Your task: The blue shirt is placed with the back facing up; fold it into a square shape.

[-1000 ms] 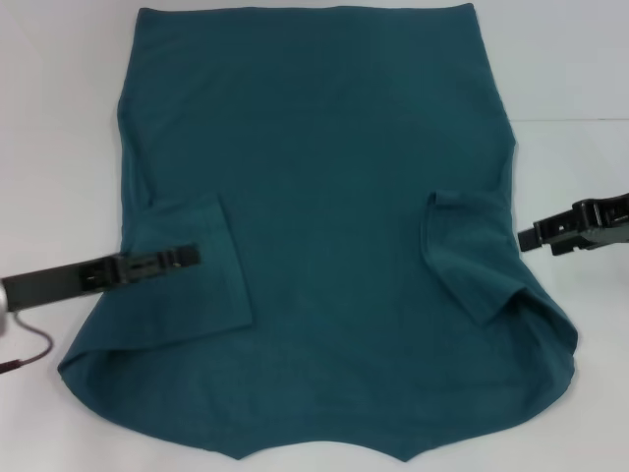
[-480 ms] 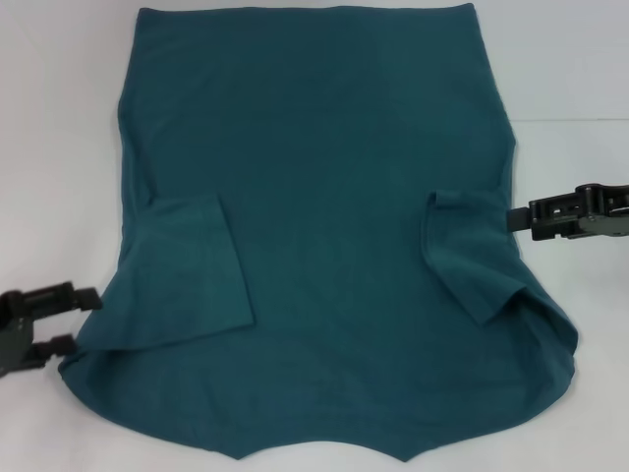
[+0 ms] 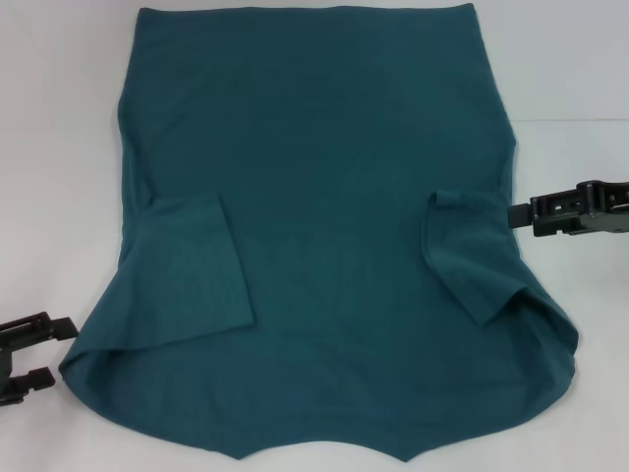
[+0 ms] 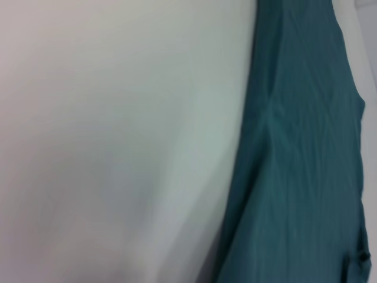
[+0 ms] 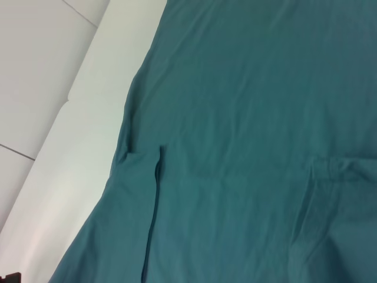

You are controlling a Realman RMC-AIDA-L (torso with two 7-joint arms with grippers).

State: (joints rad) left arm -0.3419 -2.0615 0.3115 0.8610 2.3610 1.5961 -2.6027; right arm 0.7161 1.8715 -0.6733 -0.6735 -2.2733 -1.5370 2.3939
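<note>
A plain white tabletop [image 3: 59,118] fills the scene. Spread across most of it lies the blue shirt [image 3: 324,187], plain side up and flat, its straight hem at the far edge and its collar end nearest the robot. Both short sleeves are folded inward onto the body: the left sleeve [image 3: 192,270] lies as a broad flap over the left side, and the right sleeve [image 3: 472,256] as a narrower, slanted flap over the right. The right gripper [image 3: 518,213] hovers at the shirt's right edge, level with the top of the folded right sleeve, tip just at the cloth; its jaws are well apart, with nothing held. The left gripper [image 3: 61,350] sits low at the left margin, just off the shirt's near left corner, its jaws spread apart and empty.
</note>
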